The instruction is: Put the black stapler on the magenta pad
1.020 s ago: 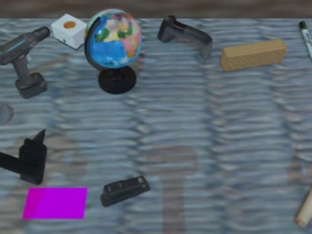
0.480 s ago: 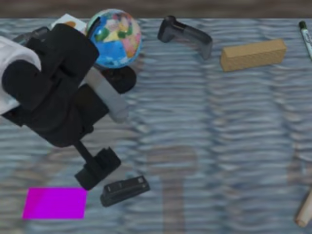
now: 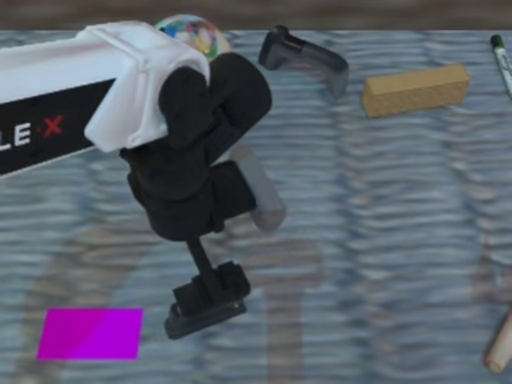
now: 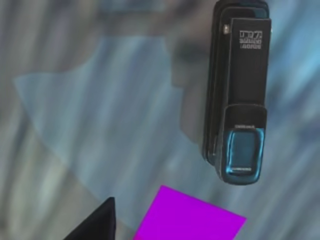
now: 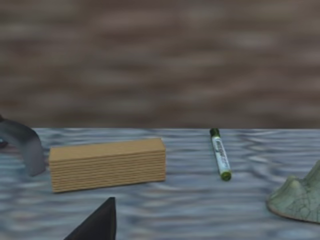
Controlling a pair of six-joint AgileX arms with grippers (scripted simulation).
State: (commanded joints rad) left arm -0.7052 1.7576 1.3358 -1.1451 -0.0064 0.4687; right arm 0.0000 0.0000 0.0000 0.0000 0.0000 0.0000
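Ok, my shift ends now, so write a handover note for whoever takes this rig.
Left gripper: directly over the black stapler, nothing visibly gripped.
Right arm: parked out of the top view, idle.
Black stapler: flat on the table, right of the magenta pad, apart from it.
Done: approach only.
Left: grasp the stapler, lift, set it on the pad.

The white casing of the left arm point(image 3: 72, 96) carries the letters "LE·X", the X in red, cut off at the picture's edge. The black stapler point(image 4: 239, 95) bears small pale lettering on top, too tiny to read.
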